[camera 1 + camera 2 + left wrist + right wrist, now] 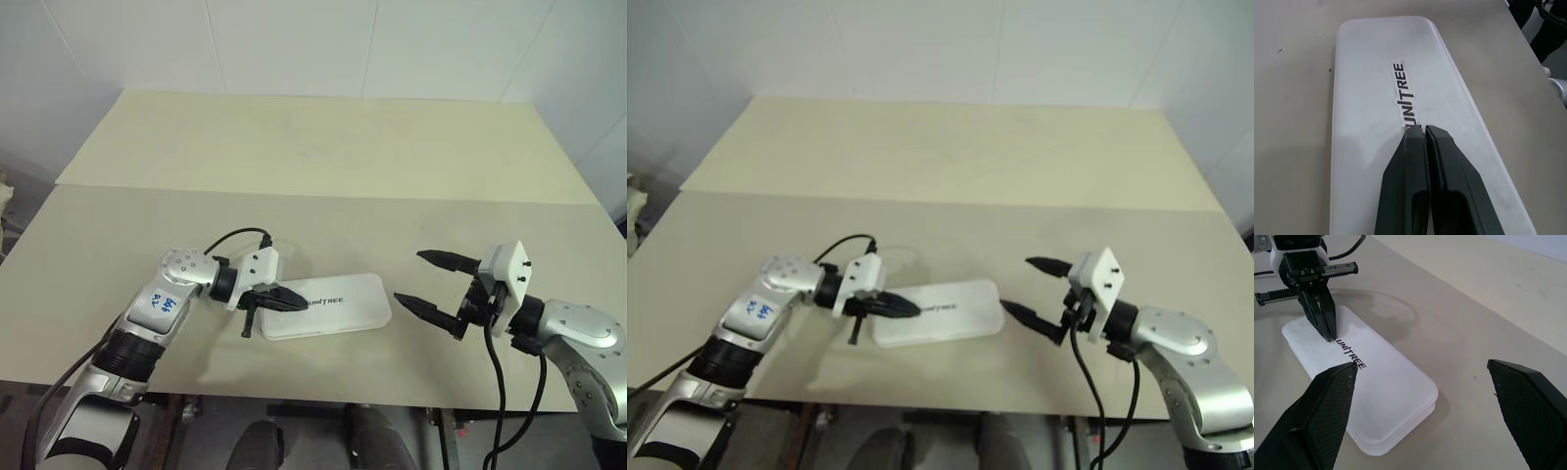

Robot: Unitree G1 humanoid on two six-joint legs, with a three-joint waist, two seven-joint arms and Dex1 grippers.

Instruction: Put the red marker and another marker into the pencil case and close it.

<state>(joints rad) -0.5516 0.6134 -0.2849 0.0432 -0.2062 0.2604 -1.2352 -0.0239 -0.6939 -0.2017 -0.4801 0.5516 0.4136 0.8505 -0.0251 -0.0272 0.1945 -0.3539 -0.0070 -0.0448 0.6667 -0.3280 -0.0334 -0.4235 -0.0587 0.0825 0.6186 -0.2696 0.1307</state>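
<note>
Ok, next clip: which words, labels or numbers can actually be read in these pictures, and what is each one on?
"UNITREE": dark capital lettering on the closed lid of the white pencil case, clearest in the two wrist views.
Blue handwritten marks on a white sticker on the left arm: too small and blurred to read.
No other text shows on the table or on the white block behind the right gripper.

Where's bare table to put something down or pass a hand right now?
Free: the whole far half of the table beyond the pencil case, and the strip between the case and the open right pincer. Crowded: the case's left end, where the shut left pincer presses on its lid.
</note>
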